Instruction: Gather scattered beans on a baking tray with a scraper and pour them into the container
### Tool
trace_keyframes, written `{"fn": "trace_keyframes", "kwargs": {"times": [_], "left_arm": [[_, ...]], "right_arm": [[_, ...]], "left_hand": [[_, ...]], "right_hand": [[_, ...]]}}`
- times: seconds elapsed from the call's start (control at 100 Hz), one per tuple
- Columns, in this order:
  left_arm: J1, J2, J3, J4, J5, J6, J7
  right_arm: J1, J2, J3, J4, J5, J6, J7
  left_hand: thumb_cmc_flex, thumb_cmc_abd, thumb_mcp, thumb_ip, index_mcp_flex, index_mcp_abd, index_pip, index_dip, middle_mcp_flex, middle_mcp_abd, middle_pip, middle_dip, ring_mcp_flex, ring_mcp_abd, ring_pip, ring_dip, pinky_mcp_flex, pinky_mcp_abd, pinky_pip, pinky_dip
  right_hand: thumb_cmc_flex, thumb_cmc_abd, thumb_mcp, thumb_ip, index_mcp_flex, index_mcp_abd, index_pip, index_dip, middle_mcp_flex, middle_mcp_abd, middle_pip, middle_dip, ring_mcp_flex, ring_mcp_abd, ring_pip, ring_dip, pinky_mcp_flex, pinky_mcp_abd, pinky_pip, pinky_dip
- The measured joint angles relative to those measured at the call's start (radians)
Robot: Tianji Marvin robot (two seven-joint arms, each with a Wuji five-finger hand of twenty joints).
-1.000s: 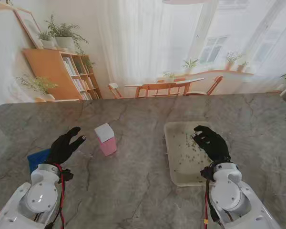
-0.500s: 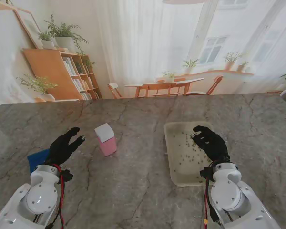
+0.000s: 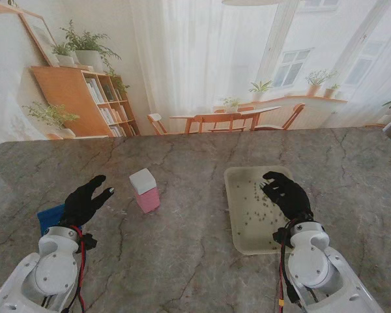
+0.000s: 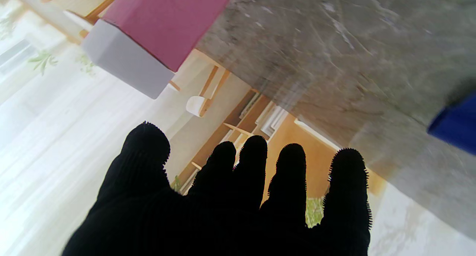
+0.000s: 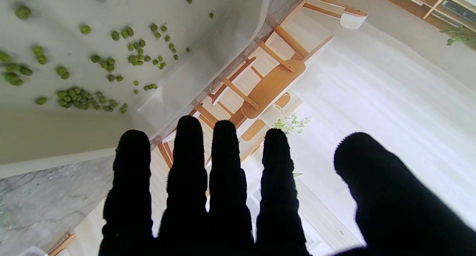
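The pale baking tray (image 3: 231,215) lies on the right of the table, with several green beans (image 3: 254,203) scattered in it. My right hand (image 3: 287,194) hovers over the tray's right side, open, holding nothing. In the right wrist view the beans (image 5: 84,96) spread across the tray (image 5: 174,85) beyond my spread right hand (image 5: 230,196). A blue flat thing (image 3: 49,216), probably the scraper, lies at the left, partly under my open left hand (image 3: 85,199). The pink container (image 3: 145,191) with a white top stands between the hands.
In the left wrist view the pink container (image 4: 163,21) and a corner of the blue thing (image 4: 455,127) show beyond my left hand (image 4: 238,196). The grey marble table (image 3: 182,261) runs between tray and container.
My left hand has drifted slightly left and nearer to me, over the blue thing. The right hand has barely moved above the tray.
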Motion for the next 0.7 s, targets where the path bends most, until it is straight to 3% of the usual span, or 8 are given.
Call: {"fn": "trace_keyframes", "kwargs": {"times": [0.18,0.29,0.34,0.4,0.47,0.53,0.6,0.7], "left_arm": [[0.049,0.003,-0.028,-0.049,0.065,0.052,0.001],[0.078,0.017,-0.047,-0.073,0.084,0.047,-0.088],[0.086,0.026,-0.046,-0.077,0.084,0.044,-0.122],[0.095,0.034,-0.043,-0.081,0.077,0.044,-0.164],[0.105,0.045,-0.04,-0.089,0.069,0.047,-0.226],[0.11,0.052,-0.033,-0.089,0.068,0.045,-0.253],[0.11,0.059,-0.018,-0.08,0.068,0.038,-0.25],[0.1,0.061,0.017,-0.055,0.044,0.034,-0.219]], "right_arm": [[0.001,0.0,-0.004,0.0,0.009,-0.001,0.003],[0.005,0.0,-0.008,0.004,0.015,-0.004,0.012],[0.007,0.0,-0.01,0.005,0.017,-0.004,0.015],[0.008,0.0,-0.012,0.005,0.018,-0.005,0.017],[0.01,0.0,-0.014,0.007,0.02,-0.008,0.017],[0.011,0.0,-0.015,0.008,0.023,-0.011,0.017],[0.013,0.001,-0.017,0.009,0.025,-0.012,0.02],[0.016,0.001,-0.019,0.011,0.029,-0.013,0.027]], "left_hand": [[-0.008,-0.045,-0.003,0.001,-0.058,0.036,-0.009,0.006,-0.056,0.001,-0.022,0.0,-0.036,0.0,-0.002,0.004,-0.028,-0.002,0.001,0.0],[-0.008,-0.063,-0.002,0.001,-0.132,0.073,-0.014,0.015,-0.14,0.015,-0.027,0.0,-0.107,0.007,-0.01,0.0,-0.076,-0.006,-0.028,-0.001],[-0.009,-0.074,-0.005,0.001,-0.207,0.103,-0.052,0.016,-0.214,0.034,-0.041,-0.006,-0.179,0.015,-0.025,-0.016,-0.11,-0.008,-0.071,-0.034],[-0.031,-0.074,-0.001,0.001,-0.279,0.152,-0.108,-0.093,-0.328,0.07,-0.06,-0.039,-0.288,0.036,-0.046,-0.043,-0.159,-0.02,-0.16,-0.076],[-0.064,-0.074,-0.004,0.001,-0.295,0.187,-0.15,-0.31,-0.42,0.107,-0.08,-0.076,-0.369,0.051,-0.087,-0.077,-0.201,-0.035,-0.27,-0.112],[-0.084,-0.074,-0.001,0.001,-0.29,0.202,-0.158,-0.434,-0.442,0.126,-0.09,-0.125,-0.383,0.059,-0.112,-0.107,-0.211,-0.036,-0.334,-0.123],[-0.107,-0.074,-0.001,0.001,-0.288,0.219,-0.167,-0.494,-0.456,0.148,-0.104,-0.186,-0.383,0.071,-0.13,-0.15,-0.214,-0.036,-0.384,-0.124],[-0.123,-0.073,-0.001,0.001,-0.286,0.226,-0.168,-0.496,-0.465,0.154,-0.112,-0.231,-0.394,0.082,-0.151,-0.19,-0.215,-0.036,-0.422,-0.142]], "right_hand": [[0.0,0.0,0.0,0.0,0.0,0.0,0.0,0.0,0.0,0.0,0.0,0.0,0.0,0.0,0.0,0.001,0.0,0.0,0.0,0.0],[0.0,0.0,0.0,0.0,0.0,0.0,0.0,0.0,0.011,0.0,0.0,0.0,0.0,0.0,0.001,0.002,0.0,0.0,0.0,0.0],[0.0,0.0,0.0,0.0,0.0,0.0,0.0,0.0,0.011,0.0,0.0,0.0,0.0,0.0,0.001,0.002,0.0,0.0,0.0,0.0],[0.0,0.0,0.0,0.0,0.0,0.0,0.0,0.0,0.011,0.0,0.0,0.0,0.0,0.0,0.001,0.002,0.0,0.0,0.0,0.0],[0.0,0.0,0.0,0.0,0.0,0.0,0.0,0.0,0.011,0.0,0.0,0.0,0.0,0.0,0.002,0.002,0.0,0.001,0.0,0.0],[0.0,0.0,0.0,0.0,0.0,0.0,0.0,0.0,0.011,0.0,0.0,0.0,0.0,0.0,0.002,0.002,0.0,0.001,0.0,0.0],[0.0,0.0,0.0,0.0,0.0,0.0,0.0,0.0,0.011,0.0,0.0,0.001,0.0,0.0,0.002,0.003,0.0,0.001,0.0,0.0],[0.0,0.0,0.0,0.0,0.0,0.0,0.0,0.0,0.011,0.0,0.0,0.001,0.0,0.0,0.002,0.004,0.0,0.001,0.0,0.0]]}}
